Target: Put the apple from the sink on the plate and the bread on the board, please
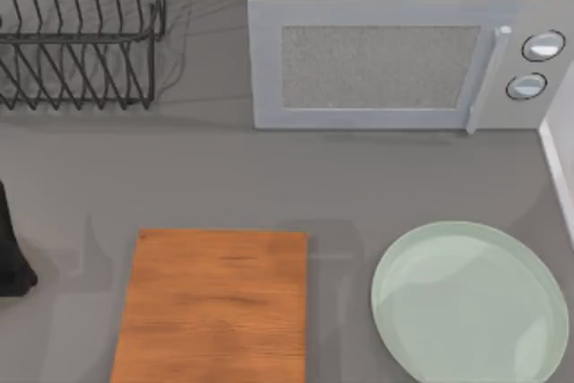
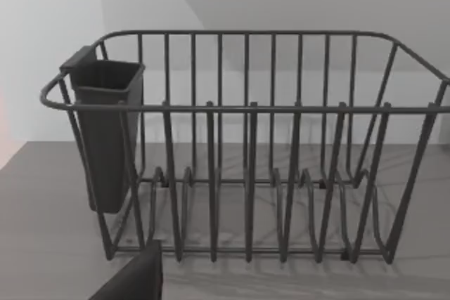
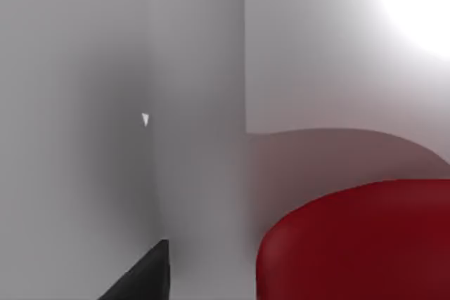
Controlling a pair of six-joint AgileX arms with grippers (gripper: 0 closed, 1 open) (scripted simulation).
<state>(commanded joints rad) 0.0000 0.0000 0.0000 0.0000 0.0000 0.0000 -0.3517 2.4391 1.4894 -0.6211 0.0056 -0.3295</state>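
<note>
Apple position decides the coming move: the small glossy red apple (image 3: 358, 244) lies very close before the right arm's wrist camera, among pale sink walls, so the right arm is nearer. Whether its fingers (image 3: 137, 279) are wide or narrow cannot be told. The large pale mint-green plate (image 1: 471, 302) waits bare at the tabletop's near right.

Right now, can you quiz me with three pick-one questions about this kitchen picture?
1. Where is the board compared with the plate in the top view?
A. left of it
B. right of it
C. on top of it

2. What colour is the plate?
A. bright red
B. pale mint green
C. black

3. How is the microwave door?
A. wide open
B. missing
C. shut

Answers: 1 A, the board lies left of the plate. 2 B, the dish looks pale green. 3 C, the door sits flush with the microwave's front.
</note>
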